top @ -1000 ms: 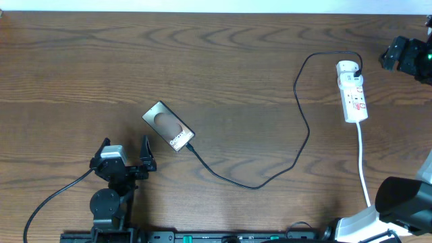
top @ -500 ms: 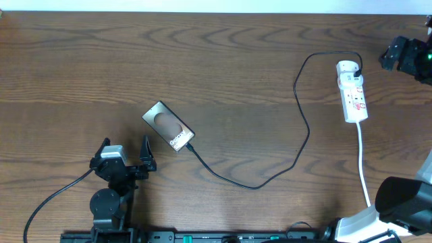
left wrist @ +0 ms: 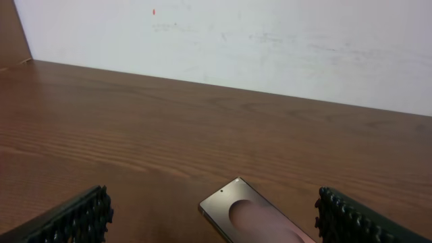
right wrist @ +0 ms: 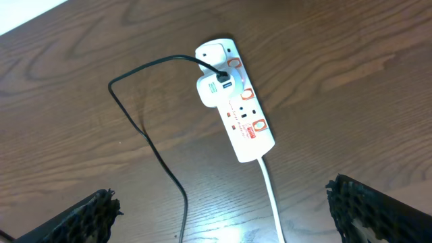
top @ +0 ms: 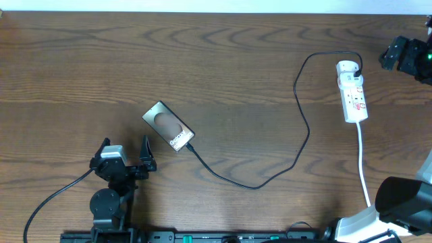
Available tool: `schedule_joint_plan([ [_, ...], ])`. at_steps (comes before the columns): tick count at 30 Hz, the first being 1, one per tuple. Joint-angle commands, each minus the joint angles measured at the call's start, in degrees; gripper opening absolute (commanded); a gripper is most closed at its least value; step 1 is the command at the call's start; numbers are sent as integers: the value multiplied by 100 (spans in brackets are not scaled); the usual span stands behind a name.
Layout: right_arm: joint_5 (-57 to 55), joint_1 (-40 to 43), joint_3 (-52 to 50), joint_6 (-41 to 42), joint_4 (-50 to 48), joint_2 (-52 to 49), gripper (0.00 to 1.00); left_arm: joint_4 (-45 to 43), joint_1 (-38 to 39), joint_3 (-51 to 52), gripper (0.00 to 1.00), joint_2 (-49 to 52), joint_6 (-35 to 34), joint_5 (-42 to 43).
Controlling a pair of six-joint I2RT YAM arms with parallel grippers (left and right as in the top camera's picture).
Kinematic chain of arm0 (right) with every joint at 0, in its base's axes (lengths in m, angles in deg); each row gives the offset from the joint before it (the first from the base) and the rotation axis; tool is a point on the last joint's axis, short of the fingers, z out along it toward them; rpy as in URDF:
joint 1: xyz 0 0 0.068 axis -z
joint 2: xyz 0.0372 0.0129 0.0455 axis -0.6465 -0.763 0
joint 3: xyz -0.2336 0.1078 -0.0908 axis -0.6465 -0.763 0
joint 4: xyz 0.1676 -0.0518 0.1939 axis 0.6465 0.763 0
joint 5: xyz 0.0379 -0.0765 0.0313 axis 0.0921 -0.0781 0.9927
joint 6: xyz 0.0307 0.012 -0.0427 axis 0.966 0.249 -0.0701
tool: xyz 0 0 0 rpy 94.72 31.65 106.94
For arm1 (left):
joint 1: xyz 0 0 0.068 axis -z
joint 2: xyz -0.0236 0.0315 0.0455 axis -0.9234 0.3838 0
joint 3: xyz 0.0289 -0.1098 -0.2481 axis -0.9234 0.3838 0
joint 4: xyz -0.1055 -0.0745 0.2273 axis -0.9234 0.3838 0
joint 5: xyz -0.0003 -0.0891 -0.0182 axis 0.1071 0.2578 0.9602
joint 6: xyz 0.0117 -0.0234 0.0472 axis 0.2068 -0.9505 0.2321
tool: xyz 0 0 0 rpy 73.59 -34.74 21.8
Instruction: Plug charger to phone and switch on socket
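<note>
The phone (top: pixel 169 126) lies flat and askew on the wooden table, left of centre, with its pale oval patch up. In the left wrist view the phone (left wrist: pixel 260 219) sits just ahead of my left gripper (left wrist: pixel 212 196), which is open and empty. From above, the left gripper (top: pixel 125 142) is below and left of the phone. The black charger (top: pixel 300 145) runs from the white adapter (right wrist: pixel 214 91) on the socket (top: pixel 352 93), loops down, and its tip rests at the phone's lower right end. My right gripper (right wrist: pixel 221 192) hangs open high above the socket (right wrist: pixel 236 101).
The socket's white cord (top: pixel 363 162) runs down toward the right arm's base (top: pixel 405 202). A black part of the right arm (top: pixel 403 55) shows at the right edge. A pale wall (left wrist: pixel 270 40) rises behind the table's far edge.
</note>
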Motion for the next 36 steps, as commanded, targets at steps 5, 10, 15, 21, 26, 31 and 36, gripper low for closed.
schedule_joint_plan([
  [5, -33, -20, 66, 79, -61, 142, 99, 210, 26, 96, 96, -35, 98, -35],
  [10, 245, -212, 39, 55, -789, 396, 99, 210, 26, 96, 96, -35, 98, -35],
  [15, 227, -750, -243, -155, -1930, 955, 99, 210, 26, 96, 96, -35, 98, -35],
  [21, 219, -1545, -1333, -682, -3805, 1930, 99, 210, 26, 96, 96, -35, 98, -35],
  [26, 223, -1928, -2677, -717, -5206, 2782, 99, 210, 26, 96, 96, -35, 98, -35],
  [31, 227, -2142, -4341, -717, -6520, 3748, 99, 210, 26, 96, 96, -35, 98, -35],
  [36, 227, -2304, -6059, -719, -7873, 4715, 99, 210, 26, 96, 96, -35, 98, -35],
])
